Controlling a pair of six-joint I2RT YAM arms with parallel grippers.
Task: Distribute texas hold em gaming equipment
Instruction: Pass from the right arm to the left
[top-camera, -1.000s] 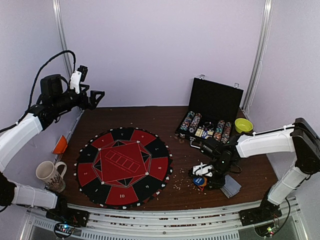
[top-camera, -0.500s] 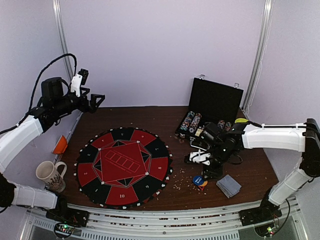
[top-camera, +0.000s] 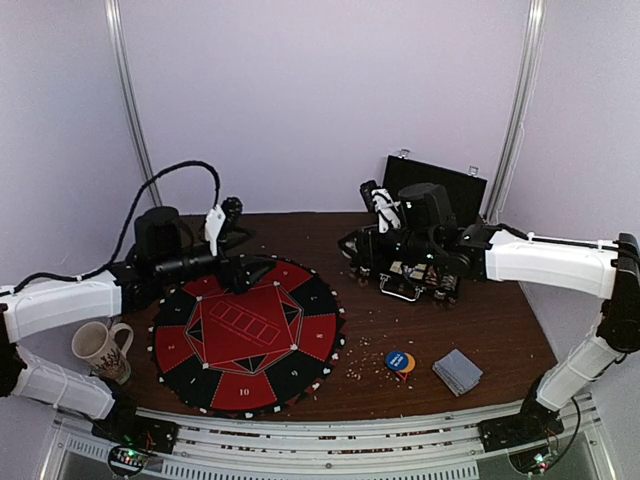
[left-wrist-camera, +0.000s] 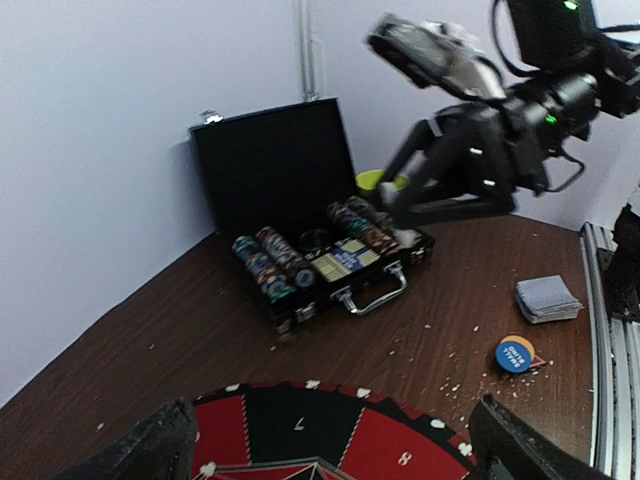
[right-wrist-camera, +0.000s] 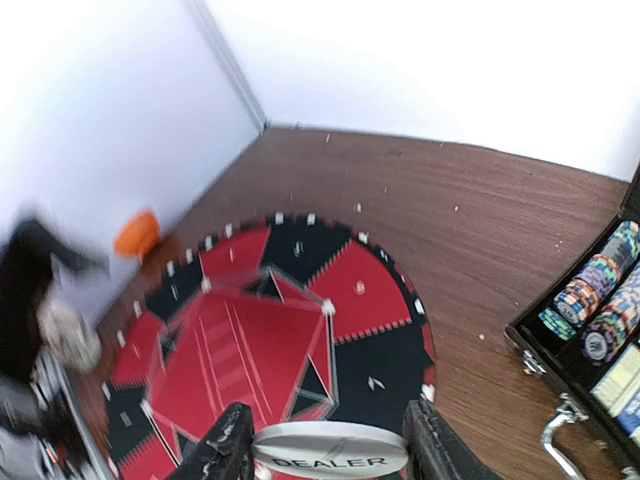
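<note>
The right fingers are partly closed on the white dealer disc, pinching it edge to edge so it lies flat and broadside across the gap. They hang in the air between the open black case and the round red-and-black mat. From where those fingers point, the mat lies ahead and below, its red centre straight beyond the disc. To my eye that is the way the disc has to travel.

The left fingers are spread wide and empty over the mat's far rim. The right arm is clearly the one that has the disc.

Counting from here:
- One white disc is in the air.
- One blue disc sits on one orange disc on the worktop near the right arm.
- One stack of cards lies just beside them.
- The chips stand in at least four rows in the case; I cannot count them singly.
- One mug is at the left.
- One yellow bowl is to the right of the case.
</note>
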